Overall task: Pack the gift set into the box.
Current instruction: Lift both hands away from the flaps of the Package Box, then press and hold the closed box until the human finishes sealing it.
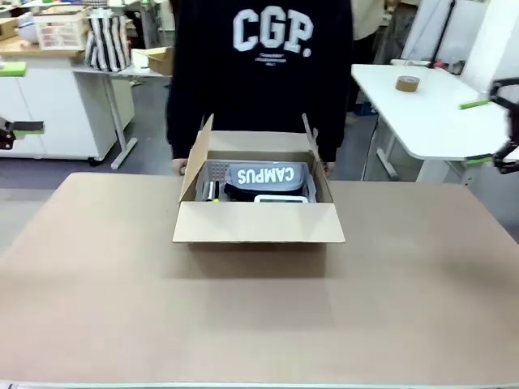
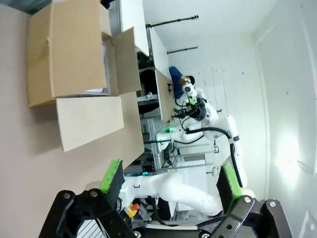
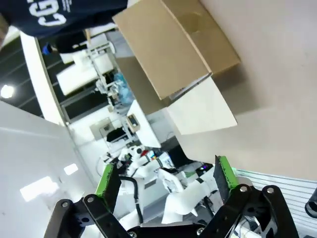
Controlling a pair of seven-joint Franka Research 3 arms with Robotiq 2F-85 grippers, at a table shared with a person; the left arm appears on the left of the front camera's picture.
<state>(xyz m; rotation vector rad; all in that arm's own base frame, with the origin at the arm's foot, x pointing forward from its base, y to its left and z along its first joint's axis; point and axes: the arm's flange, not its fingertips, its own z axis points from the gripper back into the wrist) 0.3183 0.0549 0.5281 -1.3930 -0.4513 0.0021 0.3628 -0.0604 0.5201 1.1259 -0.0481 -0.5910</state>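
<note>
The brown cardboard box (image 1: 258, 222) stands open at the table's middle, all flaps spread. Inside lie gift set pieces: a grey pouch printed CAMPUS (image 1: 268, 176), a white item (image 1: 280, 198) and a slim black and yellow piece (image 1: 212, 192). A person in a dark sweatshirt (image 1: 259, 65) stands right behind the box. My left gripper (image 1: 24, 130) hangs at the far left edge, my right gripper (image 1: 480, 131) at the far right, both well away from the box. In the wrist views the box (image 2: 64, 49) (image 3: 178, 44) lies far ahead; the left gripper (image 2: 171, 178) and right gripper (image 3: 166, 181) are open and hold nothing.
The brown tabletop (image 1: 259, 316) spreads wide in front of and beside the box. A white table (image 1: 422, 113) with a tape roll (image 1: 407, 83) stands at the back right. A desk with a striped bag (image 1: 108, 40) is at the back left.
</note>
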